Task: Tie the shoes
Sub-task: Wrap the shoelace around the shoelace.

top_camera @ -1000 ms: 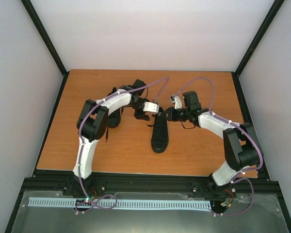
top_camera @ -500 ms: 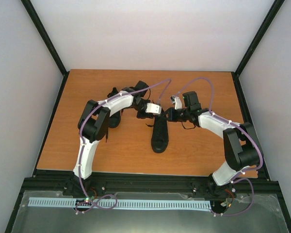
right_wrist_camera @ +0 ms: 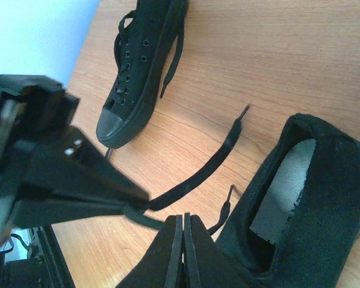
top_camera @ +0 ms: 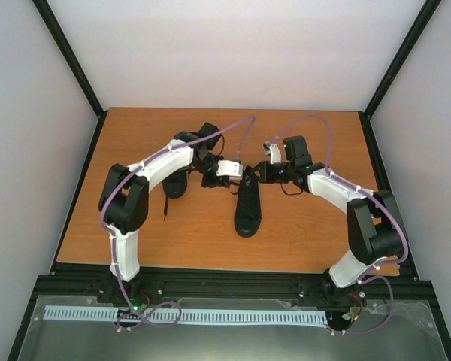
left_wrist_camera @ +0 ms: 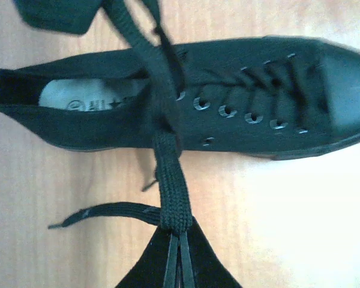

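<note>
One black shoe [top_camera: 248, 210] lies mid-table with its toe toward the arms. In the left wrist view this shoe [left_wrist_camera: 228, 102] runs across the top, toe at right. My left gripper [left_wrist_camera: 179, 233] is shut on a flat black lace [left_wrist_camera: 170, 180] that comes off the shoe's eyelets, and the lace's loose end [left_wrist_camera: 102, 211] trails left. My right gripper [right_wrist_camera: 183, 221] is shut, and a lace [right_wrist_camera: 145, 217] runs into its tips beside the shoe's heel opening [right_wrist_camera: 306, 192]. Both grippers [top_camera: 239, 175] [top_camera: 253, 174] meet over the shoe's heel end. The other shoe [right_wrist_camera: 138, 66] lies apart, to the left.
The second shoe [top_camera: 175, 183] lies partly under my left arm [top_camera: 161, 162], its lace trailing toward the near edge. Black frame rails [top_camera: 233, 280] border the wooden table [top_camera: 301, 241], with white walls close on three sides.
My left gripper has gone from open to shut on the lace. Its elbow has swung out to the left and the gripper has drawn back slightly left. The right arm has barely moved.
</note>
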`<action>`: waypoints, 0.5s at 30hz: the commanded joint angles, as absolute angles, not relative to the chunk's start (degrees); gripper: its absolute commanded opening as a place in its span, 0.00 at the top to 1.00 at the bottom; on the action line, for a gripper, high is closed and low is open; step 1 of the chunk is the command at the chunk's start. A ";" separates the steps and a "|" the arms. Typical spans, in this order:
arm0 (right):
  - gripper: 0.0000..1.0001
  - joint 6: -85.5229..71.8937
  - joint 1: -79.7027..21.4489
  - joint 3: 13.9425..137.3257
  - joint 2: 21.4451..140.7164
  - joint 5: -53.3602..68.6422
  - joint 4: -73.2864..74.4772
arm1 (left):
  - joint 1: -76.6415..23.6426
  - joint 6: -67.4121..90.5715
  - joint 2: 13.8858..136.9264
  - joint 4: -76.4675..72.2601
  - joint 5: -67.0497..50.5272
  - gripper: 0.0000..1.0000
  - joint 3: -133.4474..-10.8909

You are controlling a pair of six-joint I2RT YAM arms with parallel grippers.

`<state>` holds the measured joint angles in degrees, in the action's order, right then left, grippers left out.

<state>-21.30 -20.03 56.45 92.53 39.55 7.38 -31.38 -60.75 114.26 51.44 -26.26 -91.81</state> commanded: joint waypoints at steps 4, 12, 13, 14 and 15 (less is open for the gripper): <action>0.97 -19.47 -20.39 58.16 93.78 41.09 8.12 | -32.33 -53.01 110.79 63.58 -36.58 0.98 -91.70; 0.97 -19.47 -20.39 58.09 93.69 41.13 8.22 | -34.51 -46.98 111.17 67.12 -47.17 0.96 -92.81; 0.97 -19.47 -20.38 58.10 93.69 41.06 8.22 | -34.69 -46.01 111.44 67.22 -48.22 0.96 -93.22; 0.97 -19.51 -20.39 58.15 93.69 40.96 8.18 | -34.78 -44.93 111.81 67.40 -49.12 0.96 -93.75; 0.97 -19.45 -20.35 58.14 93.68 40.89 8.27 | -34.80 -43.68 112.20 67.45 -50.11 0.96 -94.30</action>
<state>-20.36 -20.03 56.82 93.10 40.42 8.16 -34.30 -49.19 111.85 64.77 -42.37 -91.55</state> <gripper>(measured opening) 0.030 0.040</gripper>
